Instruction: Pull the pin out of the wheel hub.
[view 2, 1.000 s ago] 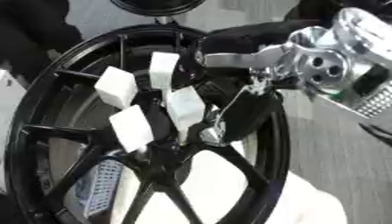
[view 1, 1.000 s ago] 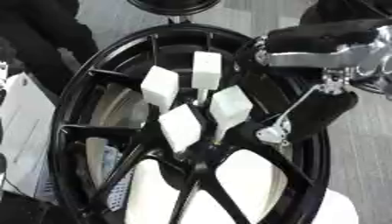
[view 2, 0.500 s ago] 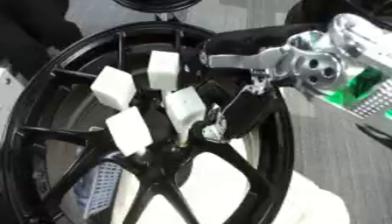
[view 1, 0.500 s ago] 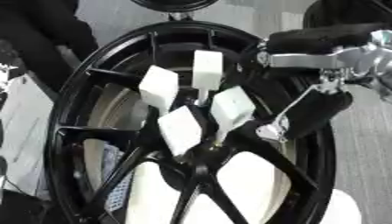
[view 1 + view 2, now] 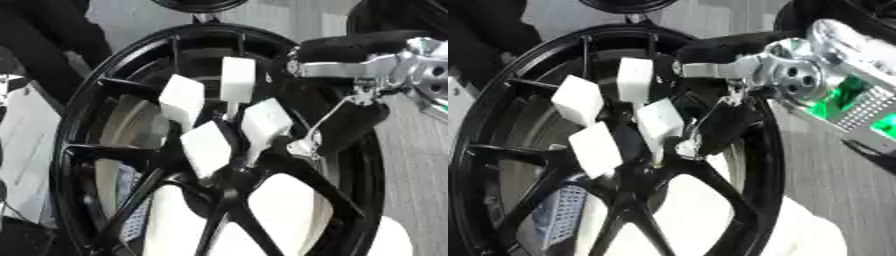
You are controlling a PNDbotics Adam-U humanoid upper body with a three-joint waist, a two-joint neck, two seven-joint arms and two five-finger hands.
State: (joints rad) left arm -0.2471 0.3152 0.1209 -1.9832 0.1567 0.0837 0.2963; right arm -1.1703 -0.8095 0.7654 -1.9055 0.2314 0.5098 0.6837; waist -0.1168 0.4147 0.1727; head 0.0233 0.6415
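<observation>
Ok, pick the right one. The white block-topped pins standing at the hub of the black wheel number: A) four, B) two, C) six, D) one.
A: four white pins cluster around the centre of the wheel hub, with the right hand reaching in from the right beside the nearest of them.

Grey floor (image 5: pixel 420 165) at right, white surface (image 5: pixel 26 150) at left.

Light is even and fairly bright, falling from above. The white blocks (image 5: pixel 236 80) on the black wheel (image 5: pixel 79 130) glare and lose surface detail, while the spokes sink into near-solid black. Everything is soft; the silver wrist (image 5: pixel 794 75) blurs, with a green glow beside it.
</observation>
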